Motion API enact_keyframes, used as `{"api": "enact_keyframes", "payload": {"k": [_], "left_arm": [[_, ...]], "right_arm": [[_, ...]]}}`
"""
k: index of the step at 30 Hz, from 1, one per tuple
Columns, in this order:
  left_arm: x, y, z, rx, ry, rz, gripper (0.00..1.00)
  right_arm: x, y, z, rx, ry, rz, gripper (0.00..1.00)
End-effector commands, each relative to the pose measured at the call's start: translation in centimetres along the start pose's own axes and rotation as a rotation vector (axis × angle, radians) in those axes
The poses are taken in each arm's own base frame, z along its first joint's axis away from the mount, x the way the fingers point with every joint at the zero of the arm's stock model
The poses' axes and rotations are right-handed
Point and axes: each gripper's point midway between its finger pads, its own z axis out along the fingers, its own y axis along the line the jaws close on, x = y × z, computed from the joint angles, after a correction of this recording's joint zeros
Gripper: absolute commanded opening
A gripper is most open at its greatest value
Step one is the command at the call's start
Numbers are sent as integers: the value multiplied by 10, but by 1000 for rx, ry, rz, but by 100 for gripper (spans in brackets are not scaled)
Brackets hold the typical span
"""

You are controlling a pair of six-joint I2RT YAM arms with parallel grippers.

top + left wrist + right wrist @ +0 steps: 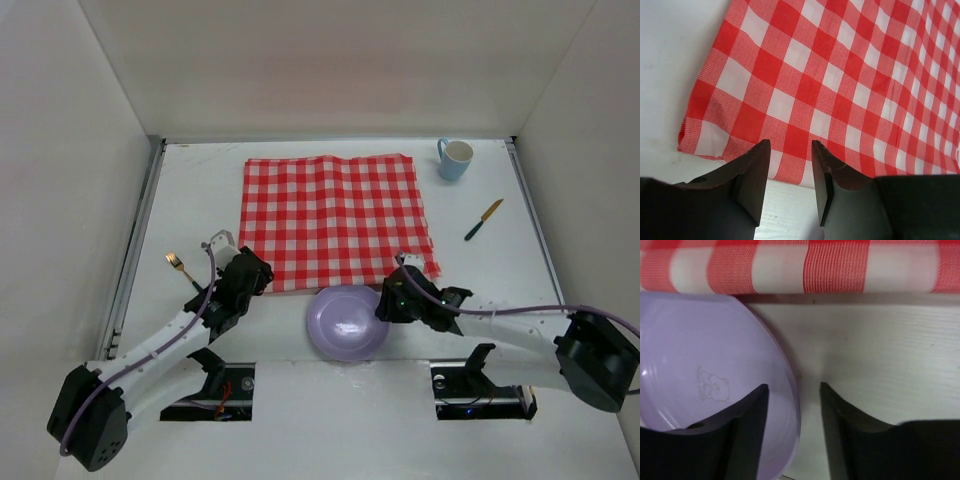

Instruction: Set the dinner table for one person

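The white dinner table [190, 205] carries a red-and-white checked cloth [335, 215] at its middle. A lilac plate [345, 325] lies at the cloth's near edge, just touching it. My left gripper [262, 276] is open and empty at the cloth's near-left corner; in the left wrist view its jaws [790, 150] stand apart over the cloth's edge [840, 75]. My right gripper [386, 303] is open at the plate's right rim; in the right wrist view [794, 390] one finger is over the plate [700, 350] and the other over bare table [880, 350].
A gold fork with a dark handle [182, 268] lies left of my left gripper. A light blue mug [455, 158] stands at the back right. A knife with a green handle [483, 220] lies right of the cloth. White walls enclose three sides.
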Motion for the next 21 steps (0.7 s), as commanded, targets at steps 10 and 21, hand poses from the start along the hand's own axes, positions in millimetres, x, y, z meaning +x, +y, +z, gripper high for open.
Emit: {"api": "enact_keyframes", "payload": {"k": [10,21], "left_arm": [[-43,-73,13,179,-93,-24,39],[-68,-58,35,144,-169,-86,40]], "right_arm": [[31,88,-36,-288,167,-225,9],[-78,174,-79,-509,-139,-198,9]]}}
